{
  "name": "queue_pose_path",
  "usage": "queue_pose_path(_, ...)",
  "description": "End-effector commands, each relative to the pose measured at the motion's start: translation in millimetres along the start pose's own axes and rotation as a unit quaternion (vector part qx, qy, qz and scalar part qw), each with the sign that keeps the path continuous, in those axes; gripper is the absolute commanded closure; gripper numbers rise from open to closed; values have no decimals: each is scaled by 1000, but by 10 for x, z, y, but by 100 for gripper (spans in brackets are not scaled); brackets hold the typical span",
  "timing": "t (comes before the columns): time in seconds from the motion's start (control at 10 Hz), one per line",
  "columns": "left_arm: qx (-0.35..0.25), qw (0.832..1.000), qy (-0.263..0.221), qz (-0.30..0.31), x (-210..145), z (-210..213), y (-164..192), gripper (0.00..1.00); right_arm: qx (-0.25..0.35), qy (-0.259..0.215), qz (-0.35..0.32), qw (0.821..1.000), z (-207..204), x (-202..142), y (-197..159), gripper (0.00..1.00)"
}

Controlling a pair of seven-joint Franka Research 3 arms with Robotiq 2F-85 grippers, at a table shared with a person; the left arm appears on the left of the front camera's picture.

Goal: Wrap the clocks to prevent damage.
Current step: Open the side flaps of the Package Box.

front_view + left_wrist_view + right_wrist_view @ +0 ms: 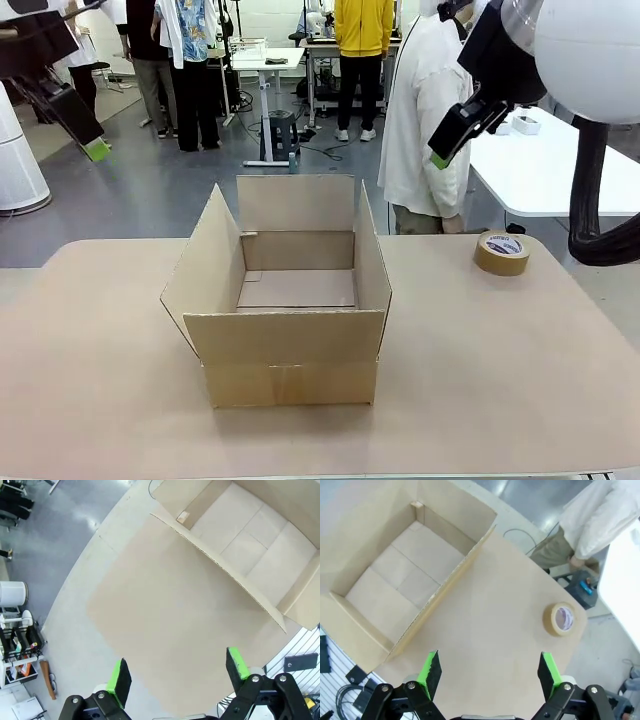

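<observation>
Brown cardboard makes the big box [285,300], which sits open in the middle of the tan table [500,400]. Its four flaps stand up, and the near flap hides part of its bare floor. The left gripper [177,670] hangs high over the left side of the table. Its green pads [120,675] are far apart with nothing between them. The right gripper [488,666] hangs high on the other side, spread just as wide and holding nothing. Past the box, near the far right corner, a roll of brown tape [502,253] lies flat, well apart from the box. A white label on its ring has dark print, but the letters are too small to read. Just behind the far edge stands a person [425,130] in a white shirt. The table hides the legs, and the robot's right arm [585,50] reaches across in front of the shoulder. One hand [453,224] hangs down by the table edge. To the right is a white table [560,175] with a small thing on it that is too blurry to name. Farther back, on the grey floor, are a black stool [280,135], desks and more people.
</observation>
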State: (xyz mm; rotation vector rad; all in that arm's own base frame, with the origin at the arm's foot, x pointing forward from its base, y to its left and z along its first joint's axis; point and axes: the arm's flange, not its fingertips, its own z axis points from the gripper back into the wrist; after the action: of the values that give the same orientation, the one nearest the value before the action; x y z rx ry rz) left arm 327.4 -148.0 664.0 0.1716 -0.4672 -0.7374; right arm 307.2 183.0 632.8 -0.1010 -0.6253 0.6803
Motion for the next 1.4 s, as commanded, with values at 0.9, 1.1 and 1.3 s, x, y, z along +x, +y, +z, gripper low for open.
queue_pose_path(0.9,-281,936,-160,-142,-285,-285,1249,0,348,-99,110,926,-244,-196,-1919,0)
queue_pose_path(1.1,-305,922,-203,-122,-584,-306,1559,0,345,-132,150,917,-282,-387,-1996,0)
queue_pose_path(1.3,-327,908,-238,-111,-913,-327,1694,0,356,-169,176,902,-374,-622,-2122,0)
